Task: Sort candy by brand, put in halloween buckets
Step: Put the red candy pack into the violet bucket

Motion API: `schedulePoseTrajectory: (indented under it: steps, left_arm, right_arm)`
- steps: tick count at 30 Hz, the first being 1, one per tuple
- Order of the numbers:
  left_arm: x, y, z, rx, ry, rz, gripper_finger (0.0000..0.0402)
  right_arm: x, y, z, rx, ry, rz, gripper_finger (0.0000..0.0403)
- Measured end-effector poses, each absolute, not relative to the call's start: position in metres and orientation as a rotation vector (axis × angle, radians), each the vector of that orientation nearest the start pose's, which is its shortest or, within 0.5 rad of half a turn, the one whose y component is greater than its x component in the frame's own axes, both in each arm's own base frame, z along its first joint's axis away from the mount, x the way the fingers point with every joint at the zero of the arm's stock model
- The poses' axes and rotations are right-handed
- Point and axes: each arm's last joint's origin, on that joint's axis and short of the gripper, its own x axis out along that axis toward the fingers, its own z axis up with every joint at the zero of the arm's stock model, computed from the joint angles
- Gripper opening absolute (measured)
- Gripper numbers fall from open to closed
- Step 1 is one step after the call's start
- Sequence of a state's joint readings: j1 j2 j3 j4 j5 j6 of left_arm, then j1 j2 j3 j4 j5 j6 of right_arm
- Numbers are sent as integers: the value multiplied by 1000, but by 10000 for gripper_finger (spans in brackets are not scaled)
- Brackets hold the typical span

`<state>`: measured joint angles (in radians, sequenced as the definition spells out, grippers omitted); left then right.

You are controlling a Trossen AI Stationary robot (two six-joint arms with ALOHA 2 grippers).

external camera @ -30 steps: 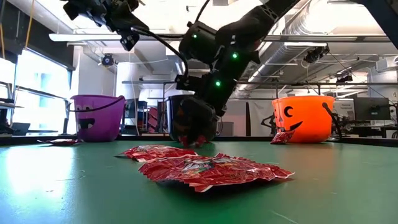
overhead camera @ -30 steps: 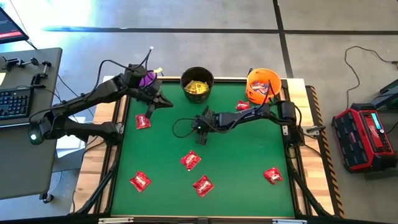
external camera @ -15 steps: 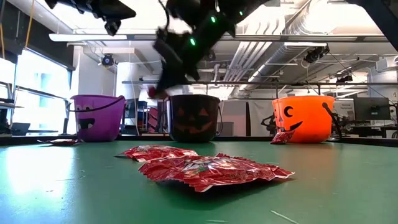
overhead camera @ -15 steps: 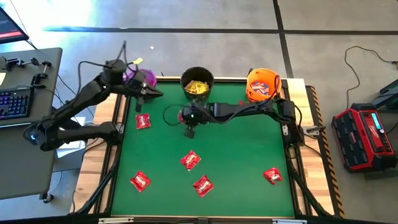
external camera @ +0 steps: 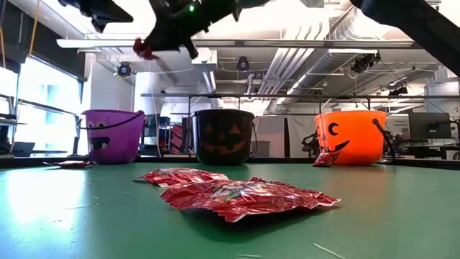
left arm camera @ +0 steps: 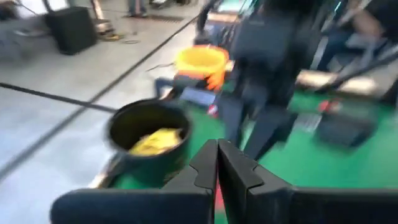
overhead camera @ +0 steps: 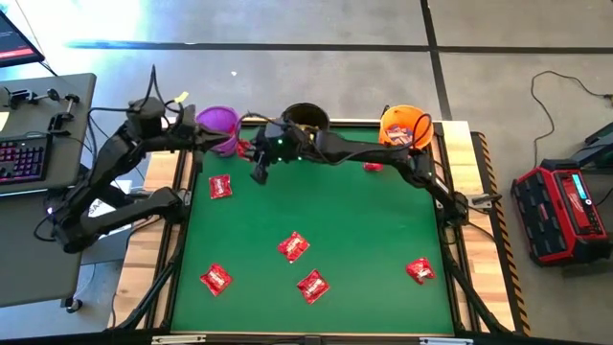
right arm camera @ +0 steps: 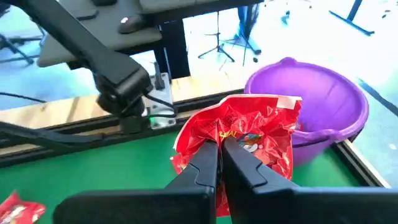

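Observation:
My right gripper (overhead camera: 251, 153) hangs high over the table's far left, just short of the purple bucket (right arm camera: 311, 99), and is shut on a glossy red packet (right arm camera: 249, 134). The low view shows that packet (external camera: 144, 49) far above the table. My left gripper (left arm camera: 217, 155) is shut and raised at the table's far-left corner beside the purple bucket (overhead camera: 218, 122), pointing toward the black bucket (left arm camera: 148, 134), which holds yellow packets. The orange bucket (overhead camera: 404, 129) stands at the far right. Several red packets lie flat on the green mat, one of them (overhead camera: 220, 187) near the left edge. My right gripper pinches the red packet's lower edge (right arm camera: 227, 144) between its two fingers. The fingers come from the table's right, slanting a little downward. The crinkled packet stands up past the fingertips, lifted clear of the table.
Red packets lie at mid-table (overhead camera: 293, 246), near the front (overhead camera: 312, 285) (overhead camera: 215, 279) and at the right (overhead camera: 420, 270); another (overhead camera: 374, 165) lies by the orange bucket. My two arms are close together at the far-left corner. A desk with a keyboard (overhead camera: 24, 158) stands left of the table.
My right gripper has lifted a red packet off the middle of the mat and swung it up and toward the far-left corner, to the purple bucket, tipping toward level. My left gripper has drawn back and up toward the table's far-left corner.

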<state>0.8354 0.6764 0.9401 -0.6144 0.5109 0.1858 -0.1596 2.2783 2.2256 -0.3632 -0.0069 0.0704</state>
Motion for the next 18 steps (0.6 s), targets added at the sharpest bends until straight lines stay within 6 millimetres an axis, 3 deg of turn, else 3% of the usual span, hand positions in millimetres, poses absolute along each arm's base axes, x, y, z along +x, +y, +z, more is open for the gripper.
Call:
schedulePoseTrajectory:
  steps: [7,18]
  left_arm:
    - [84,73,354,152,395,308,58]
    - [98,67,351,220,414,155,176]
  right_arm:
    - [517,-95,335,163,376,-69,0]
    - [513,-99,347,280,352,119,0]
